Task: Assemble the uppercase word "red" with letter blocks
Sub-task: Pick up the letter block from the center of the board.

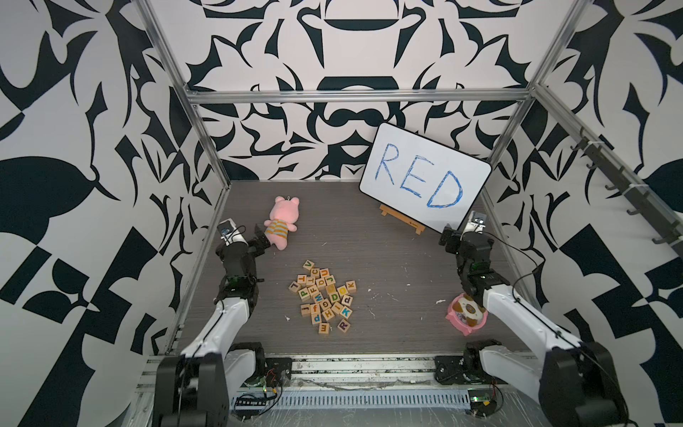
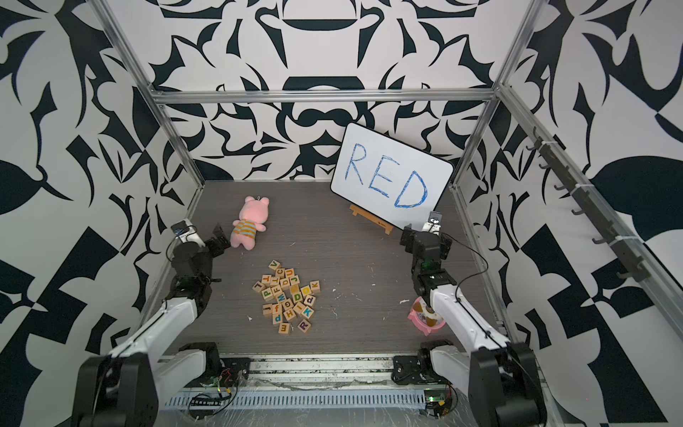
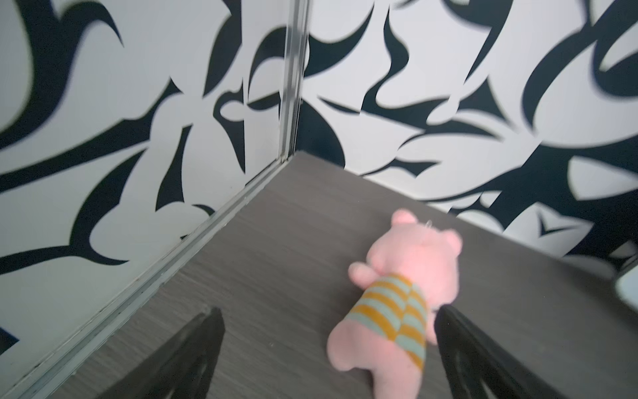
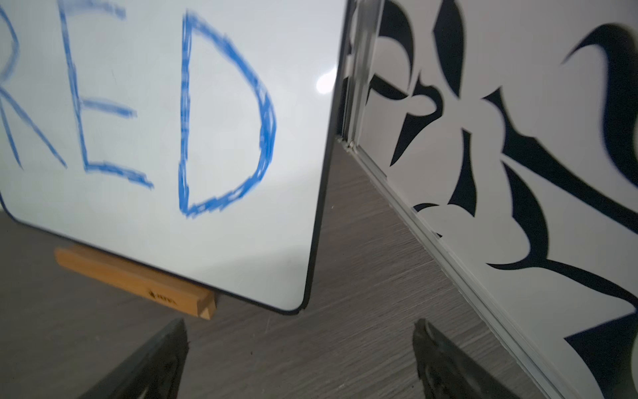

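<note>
Pale wooden letter cubes [image 1: 325,295] heaped in one loose pile, seen in both top views; word not started. Back toward the arm bases from both pincers: inboard of left pincer [image 1: 263,240], inboard of right pincer [image 1: 447,236], well apart from each. Nearer by eye: left. Pile stretched roughly along the reach direction. Single cubes square, so no long axis to match.

Dark R cube [image 1: 343,325] and red E cube [image 1: 323,327], letter sideways, just beside each other at the base-side edge. Green D cube [image 1: 335,297] mid-pile, hemmed in by neighbours.

Left wrist: black fingers [image 3: 203,338] spread wide, holding nothing. Pink plush toy in striped shirt [image 3: 397,304] just ahead, close to one finger, contact unclear. No cubes in frame.

Right wrist: fingers [image 4: 165,349] likewise wide apart and empty, facing white board with blue handwritten RED [image 4: 172,224] on wooden stand [image 4: 138,279]. No cubes either.
</note>
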You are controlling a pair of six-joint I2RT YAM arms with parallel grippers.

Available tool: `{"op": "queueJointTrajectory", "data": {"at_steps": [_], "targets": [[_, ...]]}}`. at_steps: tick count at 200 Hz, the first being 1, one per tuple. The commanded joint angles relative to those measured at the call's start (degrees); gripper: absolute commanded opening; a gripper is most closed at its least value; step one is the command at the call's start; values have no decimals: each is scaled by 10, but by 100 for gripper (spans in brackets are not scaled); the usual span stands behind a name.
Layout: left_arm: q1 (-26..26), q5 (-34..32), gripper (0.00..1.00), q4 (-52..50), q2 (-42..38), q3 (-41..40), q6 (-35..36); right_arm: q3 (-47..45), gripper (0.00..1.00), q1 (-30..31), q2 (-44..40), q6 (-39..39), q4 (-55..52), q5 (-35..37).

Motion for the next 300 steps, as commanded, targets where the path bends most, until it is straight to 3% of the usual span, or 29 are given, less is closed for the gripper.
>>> {"op": "queueJointTrajectory", "data": {"at_steps": [1, 18, 34, 54, 89, 118, 135, 160, 180, 193, 206, 240, 266, 300], "targets": [[3, 84, 99, -150, -67, 9, -120, 6, 99, -3, -56, 172, -216, 54], [2, 66, 100, -181, -105, -4, -218, -21, 94, -4, -110, 158, -180, -21], [3, 66, 100, -232, -128, -1, -278, -31, 94, -4, -149, 163, -183, -49], [2, 138, 100, -291, -141, 23, -280, -33, 93, -4, -188, 196, -213, -55], [1, 215, 100, -391, -121, 78, -321, -54, 90, -4, -217, 188, -181, -160], [-12, 264, 100, -452, -83, 129, -352, -17, 89, -4, -201, 153, -195, -245], [-52, 238, 100, -486, -65, 153, -359, 15, 89, -3, -180, 147, -218, -285], [-167, 150, 100, -504, -51, 169, -365, 38, 90, 0, -143, 150, -217, -368], [-245, 144, 100, -515, -25, 197, -356, 54, 91, 16, -115, 162, -224, -412], [-279, 144, 100, -543, -4, 224, -332, 62, 91, 49, -103, 159, -229, -408], [-301, 120, 100, -574, 13, 239, -320, 70, 91, 111, -98, 148, -239, -361], [-304, 78, 100, -630, 37, 240, -338, 106, 88, 278, -74, 113, -284, -240], [-304, 104, 99, -641, 34, 246, -358, 126, 80, 355, -58, 122, -317, -225], [-304, 87, 99, -633, 5, 223, -388, 148, 79, 441, -24, 119, -368, -196]]}}
